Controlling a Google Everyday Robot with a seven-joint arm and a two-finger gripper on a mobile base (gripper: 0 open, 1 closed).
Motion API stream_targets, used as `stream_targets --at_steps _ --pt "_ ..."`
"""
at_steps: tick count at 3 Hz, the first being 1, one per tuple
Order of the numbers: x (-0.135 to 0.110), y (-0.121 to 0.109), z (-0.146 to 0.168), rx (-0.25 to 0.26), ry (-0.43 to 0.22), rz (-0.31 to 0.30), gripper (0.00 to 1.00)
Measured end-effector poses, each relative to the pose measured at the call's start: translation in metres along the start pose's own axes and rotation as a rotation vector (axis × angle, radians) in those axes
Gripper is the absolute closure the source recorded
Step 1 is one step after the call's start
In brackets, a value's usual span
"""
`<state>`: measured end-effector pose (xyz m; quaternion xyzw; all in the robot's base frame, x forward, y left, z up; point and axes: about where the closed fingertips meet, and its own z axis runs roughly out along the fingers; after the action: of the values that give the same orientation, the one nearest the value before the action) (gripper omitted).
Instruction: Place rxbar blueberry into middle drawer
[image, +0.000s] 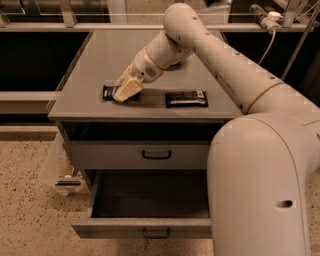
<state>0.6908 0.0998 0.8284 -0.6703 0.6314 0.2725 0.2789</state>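
The rxbar blueberry (109, 92), a small dark blue wrapper, lies flat on the grey cabinet top (100, 60) near its front left. My gripper (125, 91) is right over the bar's right half, its cream fingers (128, 88) angled down onto it and hiding part of it. The middle drawer (150, 195) is pulled open at the bottom of the cabinet, dark inside, with a grey front and small black handle (156, 233).
A longer black bar with a white end (186, 98) lies on the cabinet top to the right of my gripper. A shut grey drawer front with a handle (156, 154) sits above the open drawer. A clear plastic bin (62, 175) stands on the speckled floor at left.
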Motion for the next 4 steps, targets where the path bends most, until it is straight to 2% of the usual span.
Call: stream_targets --at_steps 2,3,4 --pt "-0.008 0.000 -0.008 0.000 0.000 0.000 1.00" --pt "-0.002 0.028 -0.029 -0.011 -0.038 0.056 1.00" --pt "-0.007 0.096 -0.088 -0.003 -0.147 0.176 1.00"
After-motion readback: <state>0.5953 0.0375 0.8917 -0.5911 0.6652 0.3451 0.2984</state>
